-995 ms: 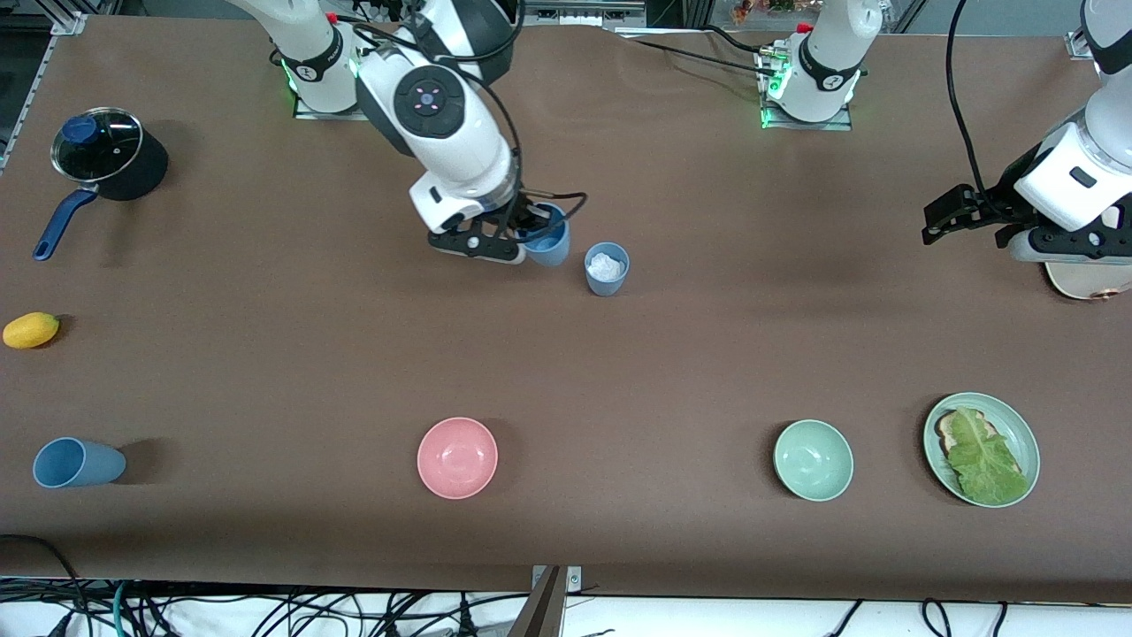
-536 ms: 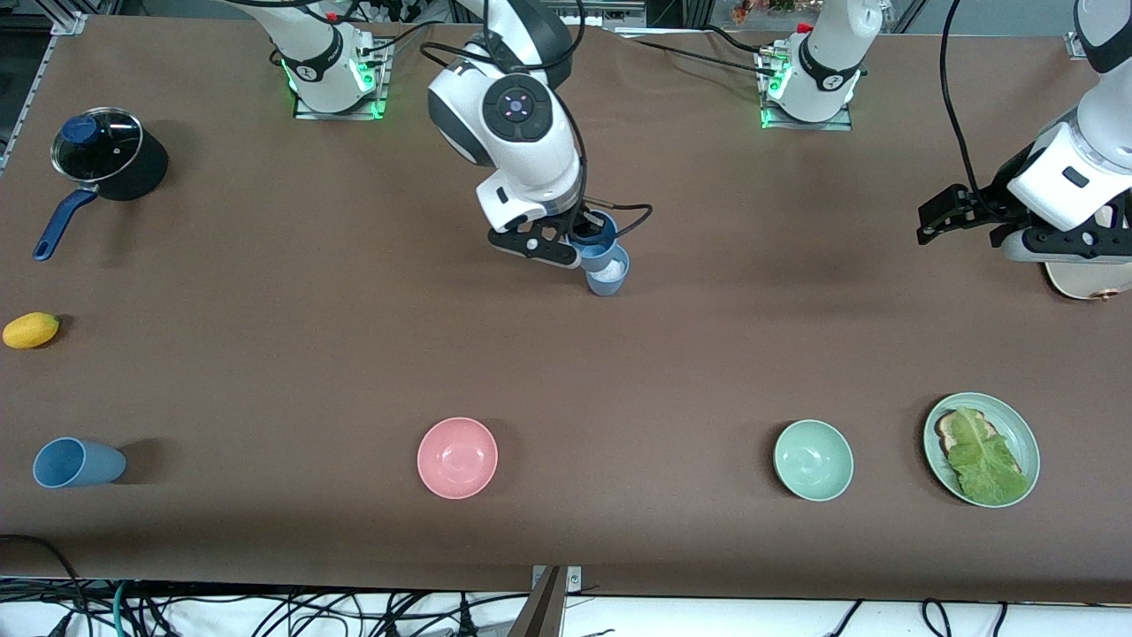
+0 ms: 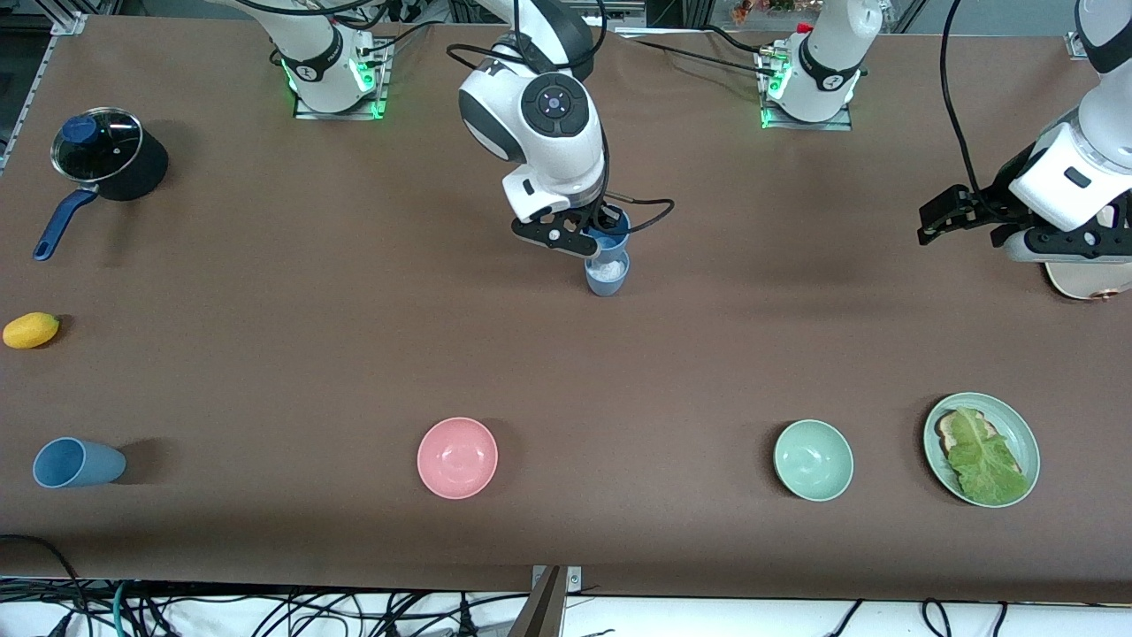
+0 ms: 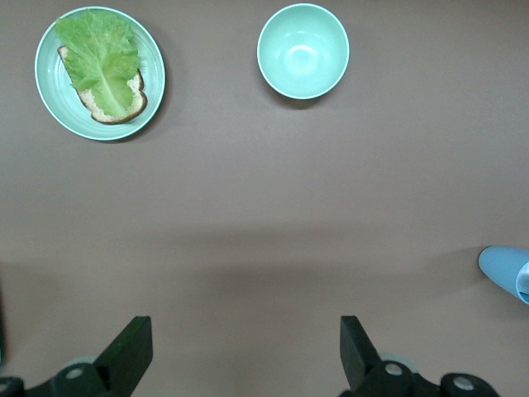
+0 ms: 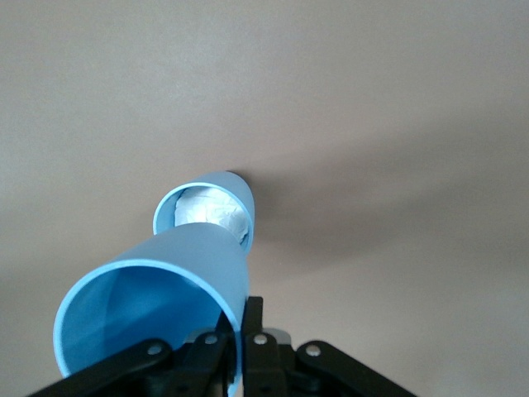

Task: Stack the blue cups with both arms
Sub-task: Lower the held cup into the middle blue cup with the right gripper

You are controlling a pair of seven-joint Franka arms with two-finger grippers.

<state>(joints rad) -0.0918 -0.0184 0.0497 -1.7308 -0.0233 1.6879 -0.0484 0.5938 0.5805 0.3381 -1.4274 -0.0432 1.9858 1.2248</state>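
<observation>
The sky-blue cup (image 3: 610, 232) is up in the air, pinched by its rim in the right claw (image 3: 591, 237), and hangs right over the grey-blue cup (image 3: 607, 272) that stands upright on the bench (image 3: 566, 372) about midway between the two arm bases. In the right wrist view the held cup (image 5: 157, 306) tilts with its mouth open to the camera, its base just above the standing cup (image 5: 211, 211), which has something white and crumpled inside. A third blue cup (image 3: 75, 463) lies on its side near the front edge of the bench, toward the right arm's end.

The left claw (image 3: 968, 217) waits over the left arm's end of the bench with its fingers (image 4: 128, 356) spread wide and nothing between them.

Nearer the front camera than the two cups sit a pink bowl (image 3: 457, 457) and a pale green bowl (image 3: 813, 460), well apart. Beside the green bowl, toward the left arm's end, is a green plate (image 3: 1026, 438) carrying toast topped with a lettuce leaf (image 3: 983, 458). At the right arm's end stand a black saucepan (image 3: 110, 164) with a glass lid and blue handle, and nearer the front camera a yellow lemon (image 3: 31, 330).
</observation>
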